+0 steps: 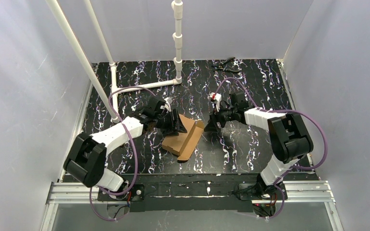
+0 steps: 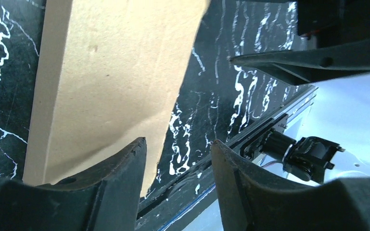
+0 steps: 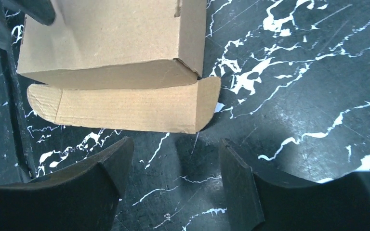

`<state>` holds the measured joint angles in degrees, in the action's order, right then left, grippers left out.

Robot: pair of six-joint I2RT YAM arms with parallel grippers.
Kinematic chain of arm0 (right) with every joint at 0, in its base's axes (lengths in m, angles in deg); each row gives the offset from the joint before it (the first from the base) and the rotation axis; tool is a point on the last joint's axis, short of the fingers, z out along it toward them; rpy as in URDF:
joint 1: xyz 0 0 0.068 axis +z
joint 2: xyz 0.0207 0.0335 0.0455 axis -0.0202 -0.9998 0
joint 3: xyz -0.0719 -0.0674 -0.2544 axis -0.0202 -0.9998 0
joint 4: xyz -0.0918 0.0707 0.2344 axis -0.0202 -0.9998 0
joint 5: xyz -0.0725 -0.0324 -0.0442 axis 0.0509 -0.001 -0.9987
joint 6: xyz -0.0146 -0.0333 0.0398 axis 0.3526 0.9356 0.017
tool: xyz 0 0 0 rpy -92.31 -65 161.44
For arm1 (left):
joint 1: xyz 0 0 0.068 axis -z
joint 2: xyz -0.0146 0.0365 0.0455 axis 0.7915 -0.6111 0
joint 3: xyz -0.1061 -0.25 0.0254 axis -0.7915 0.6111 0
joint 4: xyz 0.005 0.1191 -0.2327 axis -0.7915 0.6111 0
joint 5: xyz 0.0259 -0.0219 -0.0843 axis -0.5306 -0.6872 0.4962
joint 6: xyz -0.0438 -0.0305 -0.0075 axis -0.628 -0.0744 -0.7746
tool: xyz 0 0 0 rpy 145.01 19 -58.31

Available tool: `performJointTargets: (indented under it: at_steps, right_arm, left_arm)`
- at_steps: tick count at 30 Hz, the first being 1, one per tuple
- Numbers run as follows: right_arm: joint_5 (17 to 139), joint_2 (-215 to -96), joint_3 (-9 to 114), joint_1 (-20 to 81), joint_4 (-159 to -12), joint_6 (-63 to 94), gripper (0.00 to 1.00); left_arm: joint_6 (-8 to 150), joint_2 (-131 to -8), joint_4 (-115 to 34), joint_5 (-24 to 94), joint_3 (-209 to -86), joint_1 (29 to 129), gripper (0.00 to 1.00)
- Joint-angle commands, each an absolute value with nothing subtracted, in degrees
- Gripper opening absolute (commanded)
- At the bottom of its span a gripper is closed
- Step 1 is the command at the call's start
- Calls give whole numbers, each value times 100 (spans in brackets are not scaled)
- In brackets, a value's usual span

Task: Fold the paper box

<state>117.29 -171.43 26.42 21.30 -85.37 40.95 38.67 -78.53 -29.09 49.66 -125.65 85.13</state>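
Here, midway through the folding: the paper box (image 1: pixel 185 138) lies near the middle of the table (image 1: pixel 250 86), between the two arms and only partly formed. Its body is a shallow folded block of plain brown cardboard. Along its right side a long flap (image 3: pixel 125 108) with rounded corners juts out unfolded, creased where it meets the body.

The left gripper (image 1: pixel 175 125) hangs over the far left part of the box, jaws apart and nothing between them. In the left wrist view one finger (image 2: pixel 111 183) overlaps the cardboard's edge, though whether it touches the sheet cannot be told from that angle. The right gripper (image 1: pixel 215 124) sits low just right of the box and clear of it, jaws likewise parted and empty, facing the loose flap.

Judged step: neither claw has a hold, and both are placed for the next fold. That move probably calls for the left claw to pin the body while the right one catches the flap's free edge and turns it over along its crease, without sliding the light box across the table.
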Motion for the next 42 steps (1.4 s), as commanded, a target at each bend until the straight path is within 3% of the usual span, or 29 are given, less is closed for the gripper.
performJointTargets:
  at_steps: [1, 6, 8, 10, 11, 18, 42]
  right_arm:
    - [12076, -17148, 2651, 1938, -8279, 3970, 74]
    - [12155, -17277, 2818, 1887, -8663, 4250, 74]
    - [12178, -17330, 2849, 1882, -8691, 4247, 74]
    - [12195, -17399, 2861, 1882, -8626, 4178, 73]
    - [12206, -17438, 2873, 1882, -8600, 4148, 73]
    - [12368, -17618, 2887, 1882, -8267, 3918, 67]
    - [12599, -18362, 3054, 1887, -7548, 3347, 49]
  left_arm:
    - [4085, -7214, -2732, 4805, -12899, 8503, 52]
    - [4458, -6711, -2397, 4487, -12916, 8486, 59]
    - [4572, -6403, -2316, 4273, -12715, 8454, 73]
    - [4537, -6022, -2471, 4165, -12379, 8342, 94]
    - [4479, -5831, -2581, 4143, -12182, 8276, 98]
    - [4667, -5115, -2751, 4359, -11473, 7855, 98]
    - [5776, -6328, -4260, 4733, -10880, 7650, 98]
